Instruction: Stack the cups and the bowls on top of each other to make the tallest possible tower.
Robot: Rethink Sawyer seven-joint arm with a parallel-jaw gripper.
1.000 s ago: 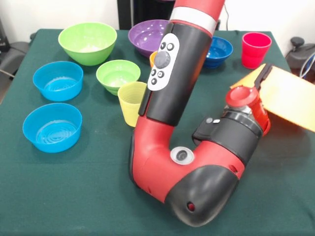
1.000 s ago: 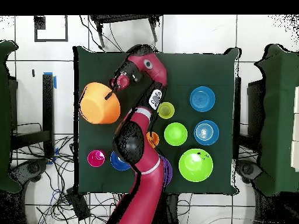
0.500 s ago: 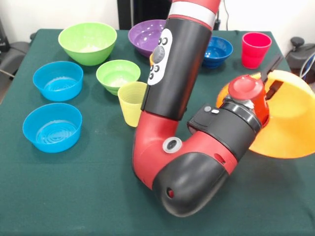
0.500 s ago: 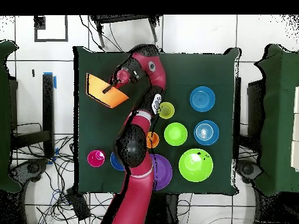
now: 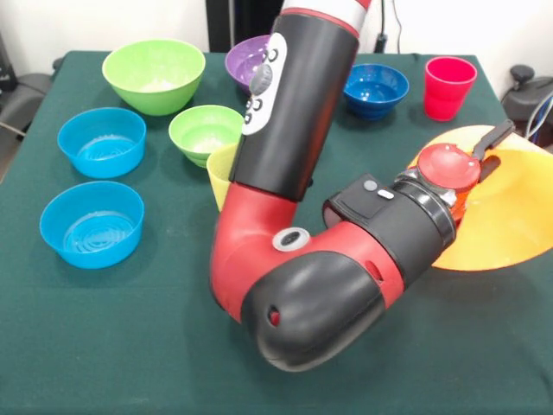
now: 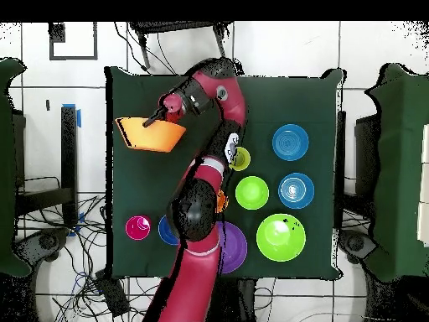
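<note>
- While the arm (image 5: 311,251) bends low over the green table (image 5: 130,346), its gripper (image 5: 488,147) is clamped on the rim of the huge orange bowl (image 5: 501,216), held tilted at the table's right side.
- Large green bowl (image 5: 154,75) and purple bowl (image 5: 244,60) sit at the far edge.
- Red cup (image 5: 448,86) stands beside the dark blue bowl (image 5: 376,89).

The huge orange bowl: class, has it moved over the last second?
Yes. The huge orange bowl, gripped at its rim by the hand, has turned from edge-on to showing its inside, and sits beside the fixed red cup.
</note>
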